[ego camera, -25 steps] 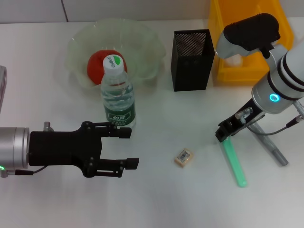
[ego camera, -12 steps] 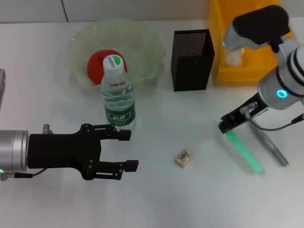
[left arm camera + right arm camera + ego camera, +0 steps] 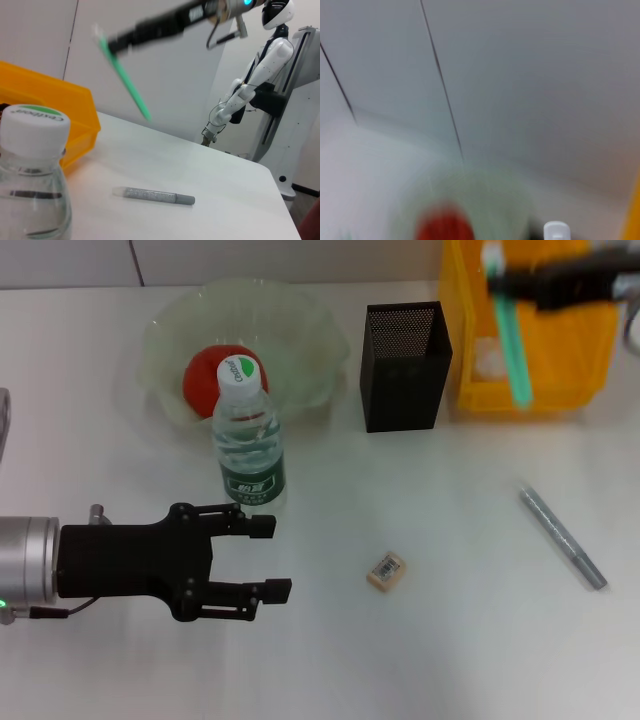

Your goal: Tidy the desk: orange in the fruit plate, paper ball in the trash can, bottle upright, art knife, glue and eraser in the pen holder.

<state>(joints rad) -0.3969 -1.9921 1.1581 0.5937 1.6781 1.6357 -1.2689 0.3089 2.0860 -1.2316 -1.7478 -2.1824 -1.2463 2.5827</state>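
Observation:
My right gripper (image 3: 500, 278) is raised at the back right, shut on the upper end of a long green stick (image 3: 512, 335). I cannot tell whether the stick is the glue or the art knife. It hangs tilted over the yellow trash can (image 3: 575, 350), where the paper ball (image 3: 487, 360) lies. The left wrist view shows the same green stick (image 3: 125, 75) in the air. A grey pen-shaped tool (image 3: 562, 538) lies on the table at the right. The eraser (image 3: 386, 571) lies mid-table. The bottle (image 3: 248, 440) stands upright. The orange (image 3: 212, 375) sits in the fruit plate (image 3: 310, 330). The black pen holder (image 3: 403, 365) stands beside the can. My left gripper (image 3: 262, 556) is open, low, in front of the bottle.
The grey tool (image 3: 155, 196) lies alone on the white tabletop right of the eraser. The pen holder and the trash can stand close together at the back. A white robot (image 3: 260, 75) stands beyond the table's far edge.
My right gripper has lifted the green stick off the table and swung it up and back over the trash can. The left arm has not moved.

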